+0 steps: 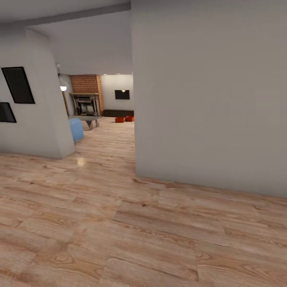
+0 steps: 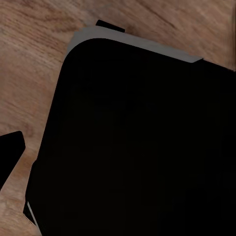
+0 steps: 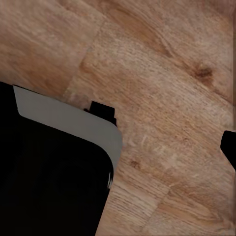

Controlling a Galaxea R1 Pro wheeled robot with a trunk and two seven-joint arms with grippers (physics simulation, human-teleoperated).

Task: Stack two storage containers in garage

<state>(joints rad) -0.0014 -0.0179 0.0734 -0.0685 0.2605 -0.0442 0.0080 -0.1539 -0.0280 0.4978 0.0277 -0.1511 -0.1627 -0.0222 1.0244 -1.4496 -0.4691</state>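
Wood-plank floor [image 1: 119,239] underfoot: steer past the wall corner [image 1: 134,167] toward the two bins [image 1: 124,119]; jaw state cannot be told

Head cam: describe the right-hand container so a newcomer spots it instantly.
Look down the hallway past the big grey wall to the far room with the brick fireplace. Below the black TV, two orange-red bins sit on the floor; the right-hand container is the one nearer the wall's edge.
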